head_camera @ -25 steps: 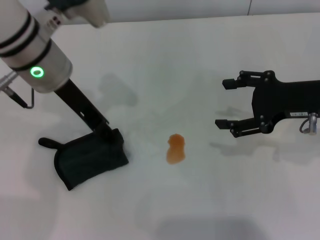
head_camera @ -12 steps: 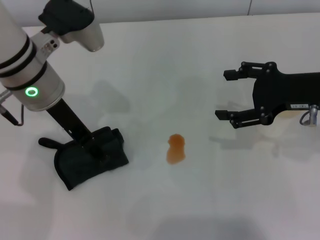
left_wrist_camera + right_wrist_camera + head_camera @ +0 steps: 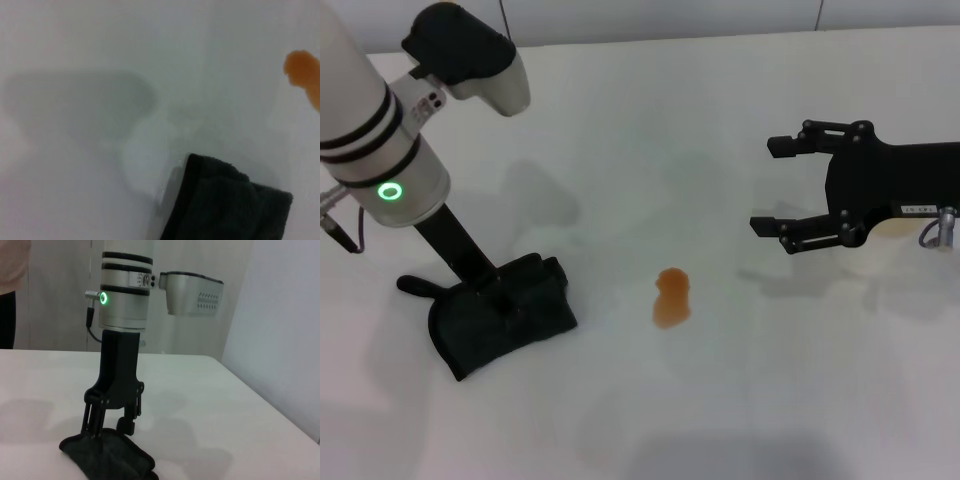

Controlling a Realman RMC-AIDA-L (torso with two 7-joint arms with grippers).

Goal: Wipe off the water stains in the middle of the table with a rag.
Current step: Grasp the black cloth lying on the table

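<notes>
Contact had been made between the left gripper (image 3: 510, 300) and the rag (image 3: 500, 318), which lay flat on the table (image 3: 650, 130) directly under the fingertips. In the right wrist view the fingers (image 3: 92, 416) were seen planted upright on the cloth (image 3: 107, 455), set apart rather than drawn together, so the pincer was judged to be open and pressing down, with no fold yet pinched between its tips. Such a vertical stance was probably chosen so that the soft fabric could be gathered from above. In the left wrist view only a corner of the dark cloth (image 3: 225, 202) was shown, the fingers themselves being out of sight.

The water stains (image 3: 671, 297) were found as a pale yellow patch, partly hidden under the right gripper, and a small orange-amber blotch, lobed like a peanut, lying well apart from the left pincer on its inner side, toward the right arm, and untouched. The same blotch (image 3: 305, 75) was caught at the edge of the left wrist view.

The right gripper (image 3: 782, 195) was held off the table, beyond the blotch from the left pincer, its jaws spread wide and gripping nothing. It was judged to be parked so that the wiping path stayed unobstructed. Wiping was judged not yet begun, since a grasp had first to be secured.
</notes>
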